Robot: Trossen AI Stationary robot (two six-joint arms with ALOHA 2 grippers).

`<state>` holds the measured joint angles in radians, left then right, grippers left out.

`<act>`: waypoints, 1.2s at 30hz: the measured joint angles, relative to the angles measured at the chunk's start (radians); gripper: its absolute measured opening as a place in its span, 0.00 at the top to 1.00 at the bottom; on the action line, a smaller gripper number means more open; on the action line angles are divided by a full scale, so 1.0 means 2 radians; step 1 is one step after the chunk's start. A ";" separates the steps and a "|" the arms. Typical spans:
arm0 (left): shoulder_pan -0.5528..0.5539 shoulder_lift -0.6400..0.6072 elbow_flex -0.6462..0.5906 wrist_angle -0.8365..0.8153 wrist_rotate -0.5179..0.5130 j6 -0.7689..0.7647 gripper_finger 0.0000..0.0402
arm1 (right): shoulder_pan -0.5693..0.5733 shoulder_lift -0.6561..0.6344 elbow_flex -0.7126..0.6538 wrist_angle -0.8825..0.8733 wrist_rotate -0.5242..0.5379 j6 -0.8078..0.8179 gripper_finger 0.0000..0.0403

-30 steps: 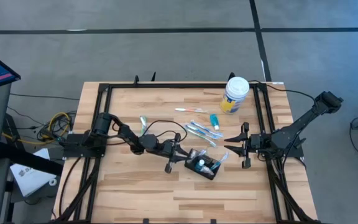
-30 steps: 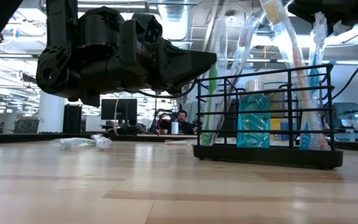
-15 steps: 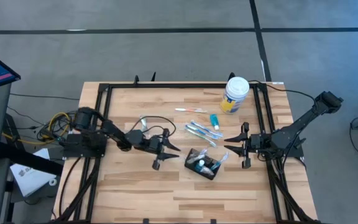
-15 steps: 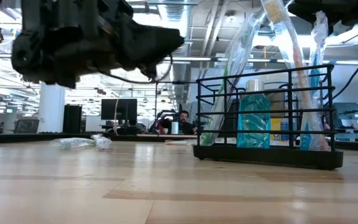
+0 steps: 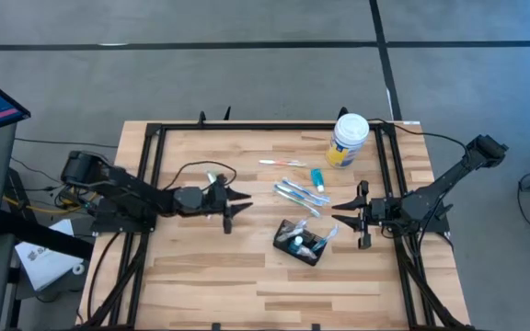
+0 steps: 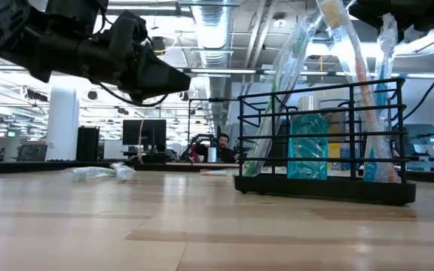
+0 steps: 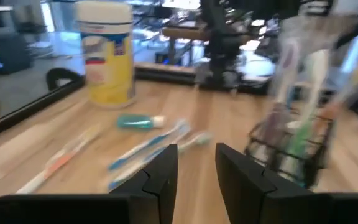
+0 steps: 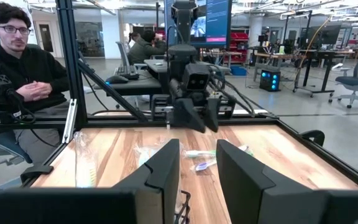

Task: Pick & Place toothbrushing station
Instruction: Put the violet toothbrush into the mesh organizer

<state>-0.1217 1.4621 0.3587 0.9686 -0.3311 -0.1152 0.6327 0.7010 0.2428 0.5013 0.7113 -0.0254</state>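
Note:
The toothbrushing station [image 5: 300, 243], a black wire holder with toothbrushes and a small blue bottle standing in it, rests by its base on the wooden table right of centre. It also shows in the low view [image 6: 322, 184] and the left wrist view [image 7: 291, 146]. My left gripper [image 5: 239, 210] is open and empty, above the table to the left of the station and apart from it; it also shows in the low view [image 6: 178, 78]. My right gripper [image 5: 335, 212] is open and empty, just right of the station, pointing toward the table's left.
A white-lidded, yellow-labelled tub [image 5: 348, 140] stands at the far right. Loose toothbrushes [image 5: 294, 193], a small teal tube [image 5: 317, 177] and a wrapped brush [image 5: 213, 182] lie on the table's far half. Black frame rails [image 5: 150, 175] run along the sides. A person [image 8: 23, 62] sits beyond the table.
My left gripper has drawn back from beside the station toward the table's left edge and a little toward the far edge. The station has stayed where it was on the table.

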 joint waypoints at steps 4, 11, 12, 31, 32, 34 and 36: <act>0.002 -0.037 0.000 -0.074 -0.003 -0.002 0.74 | 0.000 0.000 0.000 0.000 0.000 0.000 0.76; 0.036 -0.091 0.000 -0.231 -0.005 -0.025 0.74 | 0.000 0.000 0.000 0.000 0.000 0.000 0.76; 0.042 -0.096 0.000 -0.245 -0.005 -0.025 0.74 | 0.000 0.000 0.000 0.000 0.000 0.000 0.76; 0.152 -0.159 0.018 -0.271 0.210 0.003 0.74 | 0.000 0.000 0.000 -0.001 0.000 0.000 0.76; 0.156 -0.165 0.019 -0.271 0.221 0.005 0.74 | 0.000 0.000 0.000 -0.001 0.000 0.000 0.76; 0.165 -0.177 0.022 -0.271 0.250 0.006 0.74 | 0.000 0.000 0.000 -0.002 0.000 0.000 0.76; 0.175 -0.187 0.026 -0.271 0.278 0.005 0.74 | 0.000 0.000 0.000 -0.002 0.000 0.000 0.76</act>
<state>0.2274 1.0876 0.4108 0.4259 0.2243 -0.1045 0.6319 0.7010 0.2428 0.4978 0.7116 -0.0254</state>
